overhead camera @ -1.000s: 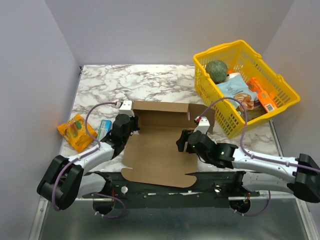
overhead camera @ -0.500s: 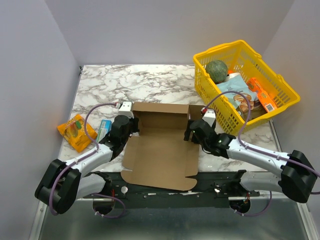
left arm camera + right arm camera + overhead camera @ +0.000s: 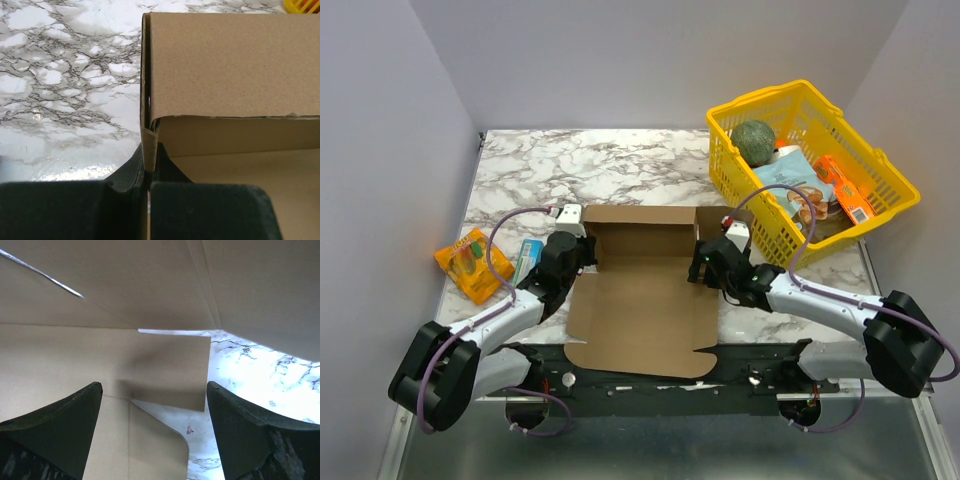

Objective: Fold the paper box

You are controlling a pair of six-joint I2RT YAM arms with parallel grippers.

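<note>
The paper box (image 3: 640, 310) is a plain brown cardboard sheet lying open in the middle of the table, with its back wall standing upright. My left gripper (image 3: 583, 250) is at the box's left rear corner. In the left wrist view it (image 3: 149, 162) is shut on the edge of the upright left flap (image 3: 225, 65). My right gripper (image 3: 703, 265) is at the box's right rear corner. In the right wrist view it (image 3: 155, 400) is open, with a cardboard flap (image 3: 150, 365) lying between and beyond its fingers. Nothing is held in it.
A yellow plastic basket (image 3: 740, 195) full of groceries stands at the back right, close to the right arm. A small blue-green carton (image 3: 528, 258) and an orange snack packet (image 3: 470, 262) lie left of the left arm. Grey walls enclose the marble table.
My right gripper has moved back and to the right, from over the box's base to its right rear corner. The box's base now lies squarer. The left gripper has kept its hold.
</note>
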